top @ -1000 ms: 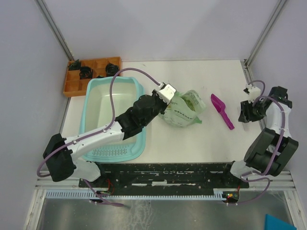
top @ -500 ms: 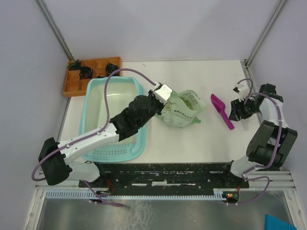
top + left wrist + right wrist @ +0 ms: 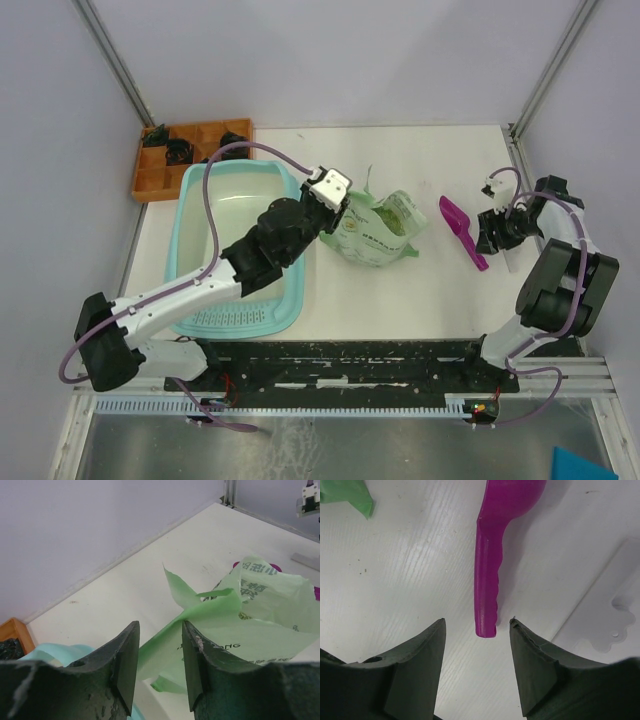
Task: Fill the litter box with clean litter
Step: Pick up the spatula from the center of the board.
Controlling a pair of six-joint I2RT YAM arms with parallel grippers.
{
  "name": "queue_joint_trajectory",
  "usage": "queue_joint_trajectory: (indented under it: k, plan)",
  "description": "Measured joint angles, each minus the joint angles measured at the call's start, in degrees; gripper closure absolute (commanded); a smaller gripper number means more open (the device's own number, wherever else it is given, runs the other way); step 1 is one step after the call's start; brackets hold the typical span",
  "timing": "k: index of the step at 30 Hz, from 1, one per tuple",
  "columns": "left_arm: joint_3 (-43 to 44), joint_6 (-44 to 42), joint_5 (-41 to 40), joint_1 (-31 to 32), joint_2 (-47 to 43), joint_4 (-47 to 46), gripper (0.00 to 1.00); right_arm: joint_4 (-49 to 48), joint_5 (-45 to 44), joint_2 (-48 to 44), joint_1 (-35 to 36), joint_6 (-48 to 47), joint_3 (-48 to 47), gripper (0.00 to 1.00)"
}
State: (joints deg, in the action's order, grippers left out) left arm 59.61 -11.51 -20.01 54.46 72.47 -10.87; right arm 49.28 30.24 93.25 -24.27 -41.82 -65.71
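Note:
The light-teal litter box (image 3: 215, 215) lies at the left, grate strip toward me, its floor bare. Right of it a pale green bag (image 3: 385, 232) slumps on the table, mouth open. The clean litter is not plainly visible, only a darker green patch in that mouth. My left gripper (image 3: 335, 197) hovers at the bag's left edge. In the left wrist view the left gripper (image 3: 160, 630) is open, with the bag's torn flap (image 3: 200, 610) just beyond its tips. A magenta scoop (image 3: 462, 230) lies further right. My right gripper (image 3: 477, 625) is open, and the end of the scoop handle (image 3: 486, 595) lies between its fingertips.
An orange compartment tray (image 3: 150, 182) with black parts sits at the back left, behind the litter box. A flat white plate (image 3: 600, 625) lies on the table just right of the scoop. The right frame post (image 3: 515, 130) stands at the back right corner.
My left jaws have parted from shut and drawn slightly left off the bag. My right arm has swung in to the scoop handle and its jaws have widened.

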Motion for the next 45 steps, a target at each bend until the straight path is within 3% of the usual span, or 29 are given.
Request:
queue_joint_trajectory:
  k: [9,29,40,43,45]
  plan:
    - [0.15,1.53,-2.64,-0.02,-2.82,-3.76,0.42,-0.63,-0.39,3.08,0.0,0.07,-1.22,0.38]
    - [0.76,3.69,-4.63,-0.02,-4.28,-5.92,0.43,-5.84,-0.55,4.0,0.96,0.72,0.07,0.37]
    - [12.44,7.69,-5.35,-1.11,-3.8,0.87,0.4,-10.91,-2.36,5.81,4.15,-2.01,4.98,0.38]
    - [16.61,8.28,-5.14,-1.4,-3.1,3.69,0.37,-12.52,-2.82,6.99,4.2,-1.95,5.55,0.47]
    - [19.12,8.33,-4.87,-1.53,-2.64,5.38,0.35,-13.73,-3.37,7.04,4.2,-1.49,5.6,0.68]
